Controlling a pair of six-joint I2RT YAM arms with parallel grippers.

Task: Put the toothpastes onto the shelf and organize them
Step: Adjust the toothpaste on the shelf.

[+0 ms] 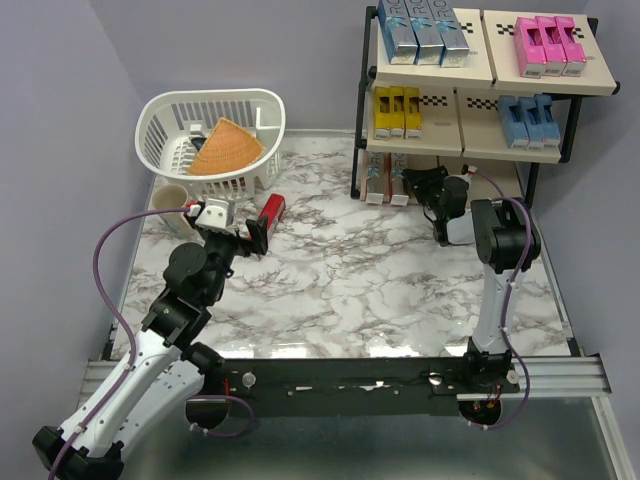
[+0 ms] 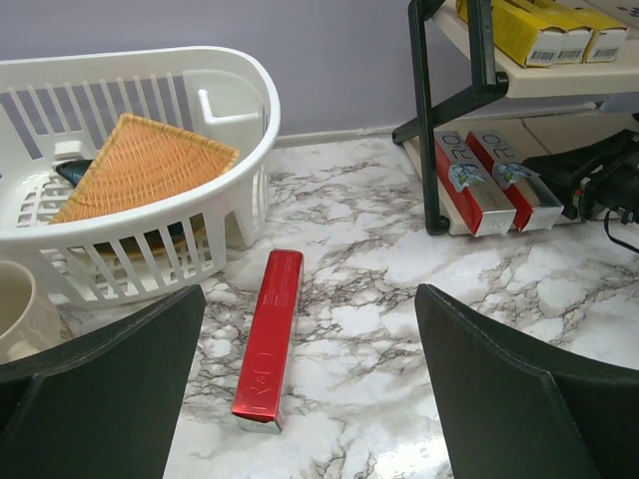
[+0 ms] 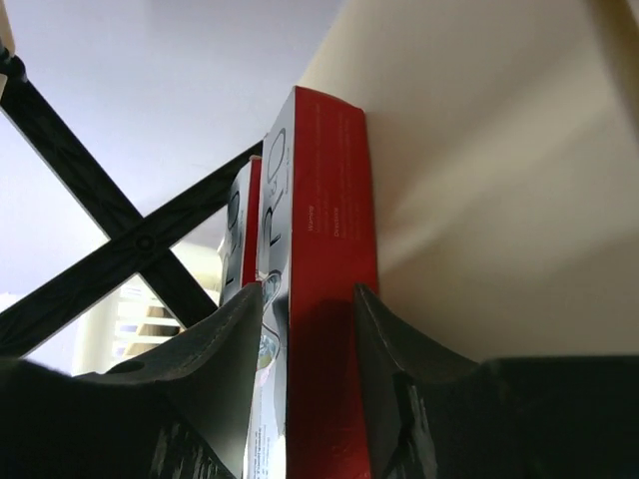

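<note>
At left: left pincer [image 2: 310, 296] spread wide above marble table [image 1: 360, 280], loose red toothpaste [image 2: 270, 344] at its 12 o'clock, just off the basket [image 1: 200, 97] wall. Mid-table: open marble. At 1 o'clock: right pincer [image 3: 308, 324] partly open beside another red toothpaste [image 3: 329, 249], tight against neighbouring cartons [image 1: 378, 180] on the shelf [image 1: 450, 125] bottom tier.

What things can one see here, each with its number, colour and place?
shelf: one, black and beige, far right
silver-blue cartons: three, top tier, left
pink cartons: three, top tier, right
yellow cartons: three, middle tier, left
light blue cartons: three, middle tier, right
shelved red cartons: two, lowest tier
loose red carton: one, flat on table by basket
basket: one, white, far left
wicker piece: one, orange, inside basket
cup: one, beige, beside basket
table: one, white-grey marble
left pincer: one, black, open, above loose red carton
right pincer: one, black, partly open, beside shelved red cartons
</note>
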